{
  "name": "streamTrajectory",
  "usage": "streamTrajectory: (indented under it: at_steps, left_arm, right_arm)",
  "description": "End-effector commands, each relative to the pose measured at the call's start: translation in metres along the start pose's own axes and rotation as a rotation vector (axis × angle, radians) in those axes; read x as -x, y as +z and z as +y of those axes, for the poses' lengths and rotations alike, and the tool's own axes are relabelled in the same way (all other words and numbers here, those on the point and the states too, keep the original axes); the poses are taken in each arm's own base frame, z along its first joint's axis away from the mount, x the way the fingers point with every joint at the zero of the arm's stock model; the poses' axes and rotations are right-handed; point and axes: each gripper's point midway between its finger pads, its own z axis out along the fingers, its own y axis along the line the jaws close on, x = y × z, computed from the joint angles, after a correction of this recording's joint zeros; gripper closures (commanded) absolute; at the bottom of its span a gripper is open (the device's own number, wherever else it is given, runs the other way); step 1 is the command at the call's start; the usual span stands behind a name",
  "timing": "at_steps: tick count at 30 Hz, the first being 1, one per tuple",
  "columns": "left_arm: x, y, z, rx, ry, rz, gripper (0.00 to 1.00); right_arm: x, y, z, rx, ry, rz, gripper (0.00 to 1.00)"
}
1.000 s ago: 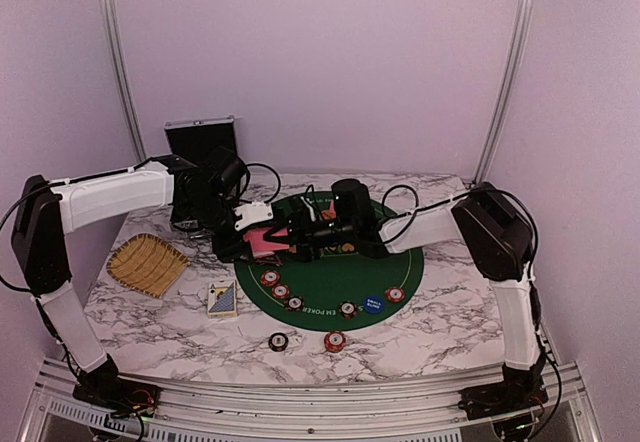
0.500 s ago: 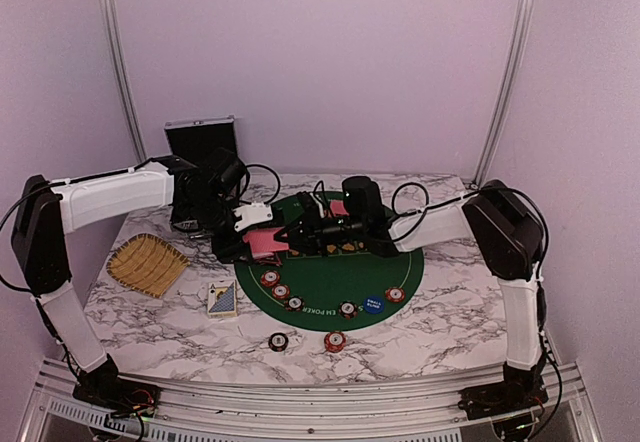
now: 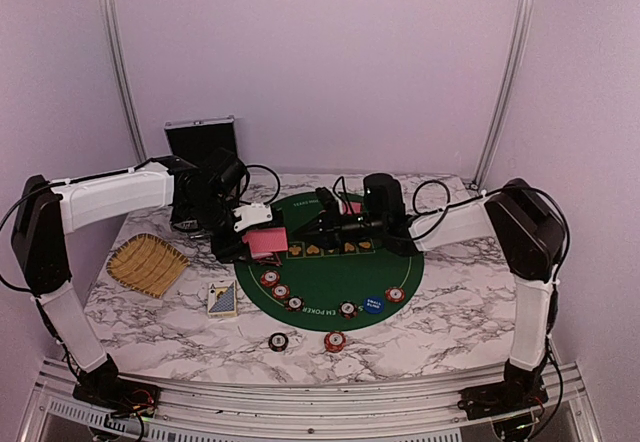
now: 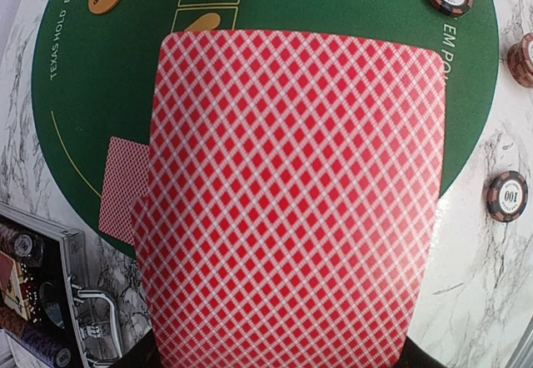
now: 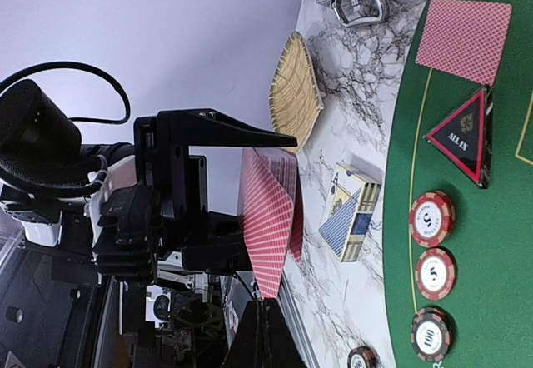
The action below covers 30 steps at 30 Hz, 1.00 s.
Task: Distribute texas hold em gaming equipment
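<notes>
Marbled desk (image 3: 450,302), green mat (image 3: 330,282) at centre, left tool (image 3: 247,238) clamping red-backed cards (image 4: 291,201) over mat's left edge, right tool (image 3: 323,227) closed above mat.

- Plain lilac walls (image 3: 320,62) on three sides, evenly lit.
- Two metal posts (image 3: 118,62) run up the back corners.
- White marble table (image 3: 440,312), dark-veined.
- Aluminium rail (image 3: 300,405) along its near edge.

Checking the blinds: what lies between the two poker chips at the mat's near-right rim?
A blue disc, flanked by the left chip and the right chip; the top view shows it.
</notes>
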Motion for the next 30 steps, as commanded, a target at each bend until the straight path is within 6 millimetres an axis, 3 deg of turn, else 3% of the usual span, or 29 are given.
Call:
streamTrajectory:
  at_steps: [1, 4, 7, 10, 13, 19, 24, 27, 30]
  left_arm:
    - [0.002, -0.006, -0.001, 0.011, 0.012, -0.013, 1.0]
    - [0.001, -0.006, -0.002, 0.009, 0.012, -0.012, 1.0]
    - [0.001, -0.006, -0.002, 0.005, 0.011, -0.016, 1.0]
    - [0.003, -0.006, -0.002, 0.003, 0.01, -0.019, 1.0]
    - [0.004, -0.007, -0.001, 0.005, 0.008, -0.023, 1.0]
    - [0.005, -0.009, 0.0, 0.011, 0.009, -0.026, 1.0]
    - [0.005, -0.009, 0.0, 0.014, 0.01, -0.026, 1.0]
    - [0.006, -0.01, 0.001, 0.017, 0.01, -0.027, 1.0]
    - [0.006, -0.011, 0.001, 0.019, 0.011, -0.027, 1.0]
  right_arm:
    - [0.007, -0.022, 0.017, 0.021, -0.054, -0.038, 1.0]
    - [0.003, -0.031, 0.012, 0.013, -0.048, -0.048, 0.99]
    - [0.001, -0.028, 0.007, -0.004, -0.043, -0.037, 0.64]
    - [-0.002, -0.018, 0.01, 0.014, -0.048, -0.023, 0.51]
    - [-0.006, -0.003, 0.012, 0.017, -0.056, 0.006, 0.45]
    - [-0.01, 0.023, 0.008, 0.03, -0.047, 0.058, 0.45]
    - [-0.013, 0.035, 0.01, 0.044, -0.042, 0.08, 0.51]
    - [-0.013, 0.037, 0.011, 0.051, -0.044, 0.083, 0.6]
    - [-0.013, 0.038, 0.012, 0.056, -0.042, 0.083, 0.76]
